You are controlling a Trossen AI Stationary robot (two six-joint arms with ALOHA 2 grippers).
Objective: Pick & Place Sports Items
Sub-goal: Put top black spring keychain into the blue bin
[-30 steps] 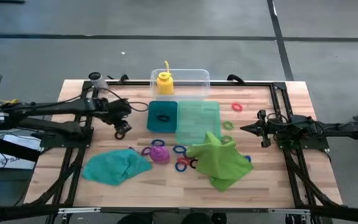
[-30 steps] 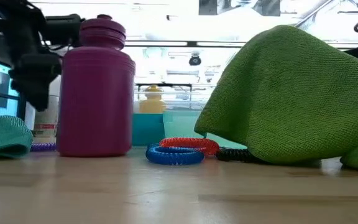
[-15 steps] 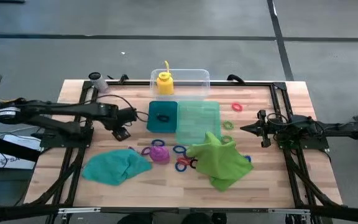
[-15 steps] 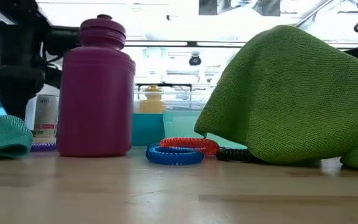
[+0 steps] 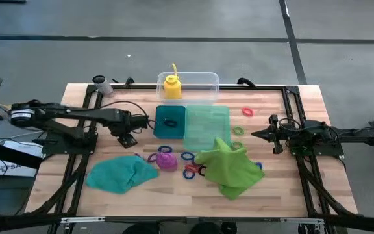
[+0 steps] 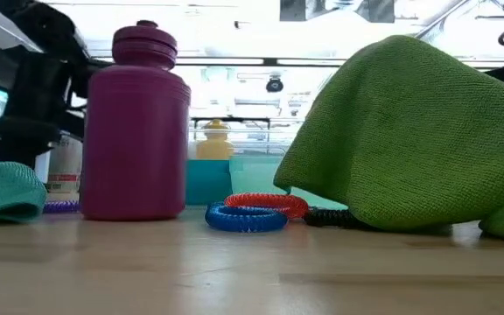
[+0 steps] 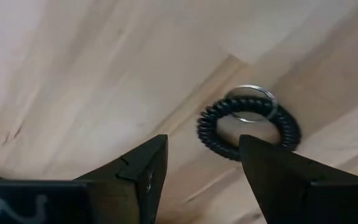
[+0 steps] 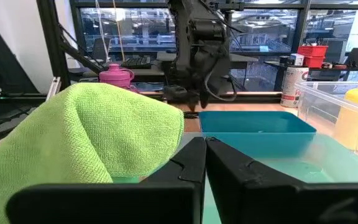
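Left hand part open, empty, hovering over black ring lying flat on counter, beside teal tray. Best lowered straight, one finger inside the coil, then closed. Right hand shut, empty, parked far right.

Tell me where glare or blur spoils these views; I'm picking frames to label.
Low view: bright backlight washes out the room behind the purple bottle. Left wrist view: the black ring is soft, its metal loop glinting. High view: evenly lit, sharp.
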